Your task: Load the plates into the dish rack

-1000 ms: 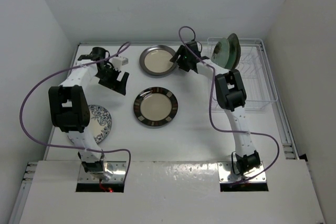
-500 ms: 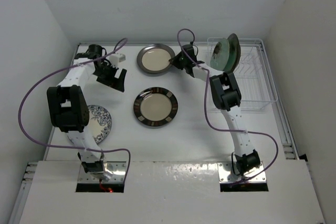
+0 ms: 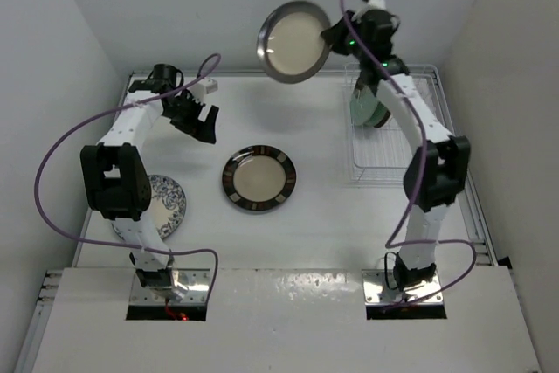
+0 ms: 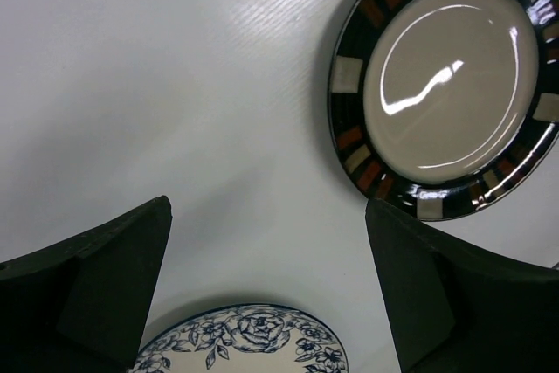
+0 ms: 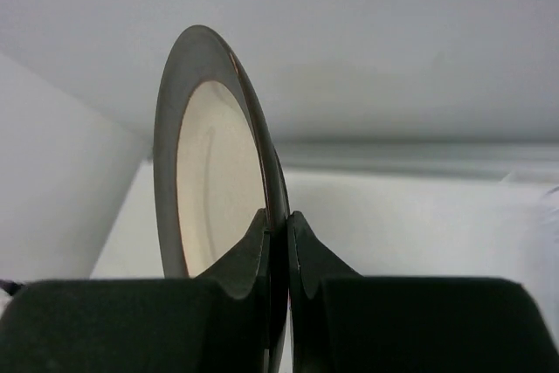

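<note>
My right gripper (image 3: 335, 39) is shut on the rim of a cream plate with a dark grey rim (image 3: 293, 41), held high above the table's back, left of the dish rack (image 3: 395, 153). In the right wrist view that plate (image 5: 212, 159) stands on edge, its rim pinched in the gripper (image 5: 279, 226). A mint-green plate (image 3: 365, 111) stands in the rack. A cream plate with a brown patterned rim (image 3: 258, 178) lies mid-table. A white-blue floral plate (image 3: 168, 205) lies at the left, partly under the left arm. My left gripper (image 3: 199, 120) hangs open and empty above the table.
In the left wrist view the open gripper (image 4: 266, 290) frames bare table between the patterned plate (image 4: 450, 85) and the floral plate (image 4: 253, 345). Purple cables loop from both arms. White walls close in the table on three sides.
My right gripper closed on the grey-rimmed plate's edge and lifted it off the table, up and toward the rack side. The left gripper shifted only slightly.
</note>
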Robot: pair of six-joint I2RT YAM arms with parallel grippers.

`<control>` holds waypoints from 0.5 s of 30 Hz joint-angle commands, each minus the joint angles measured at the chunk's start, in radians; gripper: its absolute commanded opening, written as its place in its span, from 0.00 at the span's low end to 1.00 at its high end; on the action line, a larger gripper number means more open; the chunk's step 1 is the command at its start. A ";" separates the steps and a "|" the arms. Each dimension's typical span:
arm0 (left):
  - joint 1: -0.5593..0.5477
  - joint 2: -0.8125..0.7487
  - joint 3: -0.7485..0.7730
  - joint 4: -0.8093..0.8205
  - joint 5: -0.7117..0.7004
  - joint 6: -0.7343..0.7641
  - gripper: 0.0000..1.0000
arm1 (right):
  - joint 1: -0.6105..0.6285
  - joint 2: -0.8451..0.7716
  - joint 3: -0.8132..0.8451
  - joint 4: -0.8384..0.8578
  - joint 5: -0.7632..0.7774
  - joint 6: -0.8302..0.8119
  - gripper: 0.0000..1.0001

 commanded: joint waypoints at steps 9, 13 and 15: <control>-0.070 -0.024 0.032 -0.003 0.043 0.022 0.97 | -0.351 -0.576 -0.181 0.213 0.164 -0.283 0.00; -0.090 -0.024 0.041 -0.003 0.033 0.022 0.97 | -0.445 -0.676 -0.228 0.164 0.209 -0.480 0.00; -0.101 -0.024 0.042 -0.003 0.023 0.022 0.97 | -0.471 -0.682 -0.263 0.133 0.206 -0.575 0.00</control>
